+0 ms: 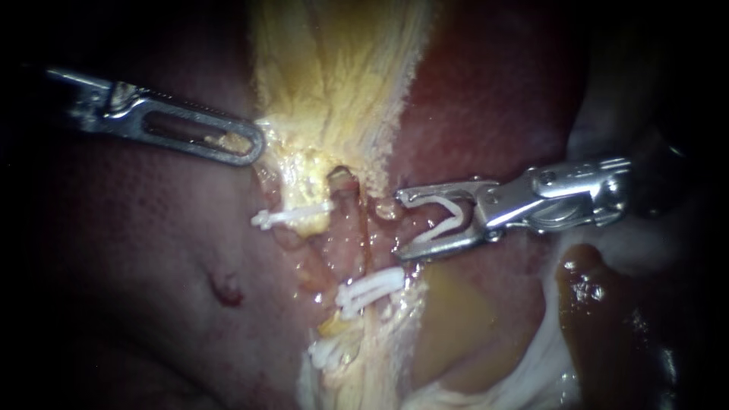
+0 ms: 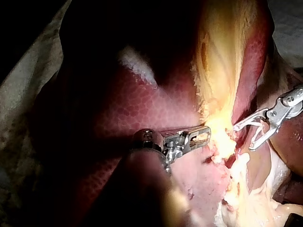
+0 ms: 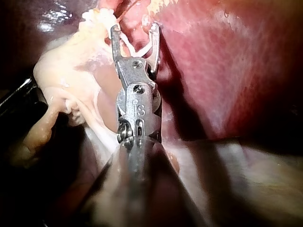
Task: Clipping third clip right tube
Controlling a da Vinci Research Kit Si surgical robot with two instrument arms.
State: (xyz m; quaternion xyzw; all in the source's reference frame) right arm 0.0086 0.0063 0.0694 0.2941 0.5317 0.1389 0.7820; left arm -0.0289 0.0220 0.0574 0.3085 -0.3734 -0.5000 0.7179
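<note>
Right instrument [image 1: 400,226] has its jaws wide, carrying a clip [image 1: 440,227], just beside the tube [image 1: 346,199]. The tube looks soft, slippery and fragile: straddle it squarely, no tugging.

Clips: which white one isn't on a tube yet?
The V-shaped clip held between the right instrument's jaws. The other three clips sit pinched flat on the tissue.

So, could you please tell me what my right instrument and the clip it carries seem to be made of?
The clip looks like white plastic, matte: opaque, hardly any glint. The right instrument looks like polished metal, probably steel: silvery, with bright highlights.
</note>
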